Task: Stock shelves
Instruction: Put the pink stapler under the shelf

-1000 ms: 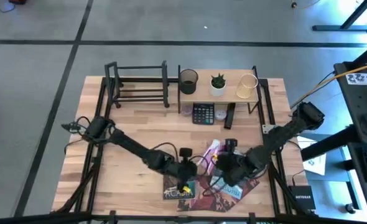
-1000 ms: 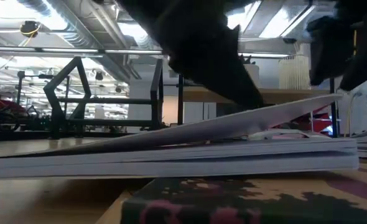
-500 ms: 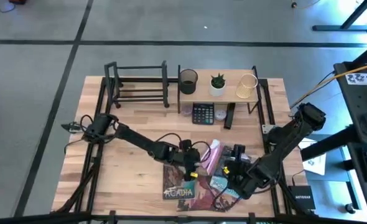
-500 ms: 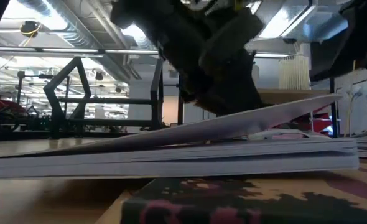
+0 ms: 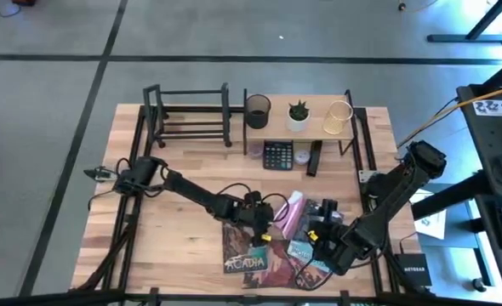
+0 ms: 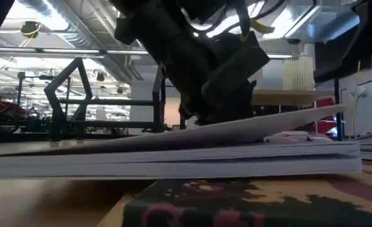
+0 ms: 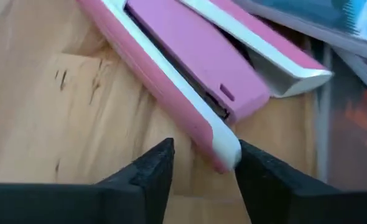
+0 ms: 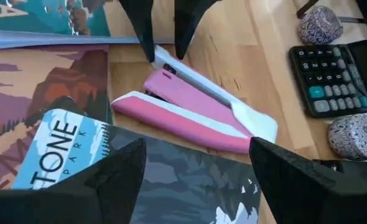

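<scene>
Shelves at the table's far edge: book rack point(image 5: 190, 115) sitting empty, board shelf point(image 5: 300, 126) part-filled. I am straddling the pink stapler's point(image 7: 190, 81) tip with my left gripper point(image 7: 199, 169), fingers parted, nothing clamped. My right gripper point(image 8: 196, 177) is hovering wide open over the park books point(image 8: 59, 152).

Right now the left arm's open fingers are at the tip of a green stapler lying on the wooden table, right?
Not quite: the stapler is pink and white, not green, as the left wrist view shows. The left gripper is open at its tip on the wooden table.
</scene>
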### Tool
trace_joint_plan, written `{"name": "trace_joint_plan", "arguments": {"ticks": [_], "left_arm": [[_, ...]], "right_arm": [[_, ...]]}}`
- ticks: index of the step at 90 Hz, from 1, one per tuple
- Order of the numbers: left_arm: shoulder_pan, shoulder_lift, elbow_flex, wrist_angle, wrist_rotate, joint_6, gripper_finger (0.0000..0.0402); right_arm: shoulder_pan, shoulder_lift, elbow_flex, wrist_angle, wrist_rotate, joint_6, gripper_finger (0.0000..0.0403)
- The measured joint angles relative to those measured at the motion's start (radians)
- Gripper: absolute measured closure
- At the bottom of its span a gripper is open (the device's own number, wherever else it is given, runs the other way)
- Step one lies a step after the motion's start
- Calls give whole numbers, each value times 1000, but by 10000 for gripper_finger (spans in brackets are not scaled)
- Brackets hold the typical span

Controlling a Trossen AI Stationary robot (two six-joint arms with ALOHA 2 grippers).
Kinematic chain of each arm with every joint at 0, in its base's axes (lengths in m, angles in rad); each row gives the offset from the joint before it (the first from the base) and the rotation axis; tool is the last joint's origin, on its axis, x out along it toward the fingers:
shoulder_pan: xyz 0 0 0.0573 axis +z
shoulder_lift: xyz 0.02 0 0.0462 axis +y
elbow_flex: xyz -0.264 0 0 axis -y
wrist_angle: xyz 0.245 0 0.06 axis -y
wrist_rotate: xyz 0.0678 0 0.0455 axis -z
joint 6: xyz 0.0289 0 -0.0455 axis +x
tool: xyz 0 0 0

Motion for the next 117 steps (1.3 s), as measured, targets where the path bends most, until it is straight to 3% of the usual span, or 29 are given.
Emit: {"name": "trace_joint_plan", "arguments": {"ticks": [25,45,52,74,93,104,117], "left_arm": [[17,10,0,53,5,17,282],[35,10,0,42,39,2,370],[42,4,0,43,78,7,374],[87,-101,-1,-84,251,-15,374],[149,-248,-1,-281,395,-7,374],[184,-327,-1,-399,565,12,374],[216,-395,-1,-470,807,18,374]], "right_arm": [[0,0,0,3,0,43,133],[0,0,0,4,-1,48,133],[1,0,0,-2,-1,47,133],[22,0,-4,-102,-42,37,133],[78,1,-110,-18,86,-33,133],[113,1,-184,49,144,24,133],[117,1,-284,298,250,9,133]]}}
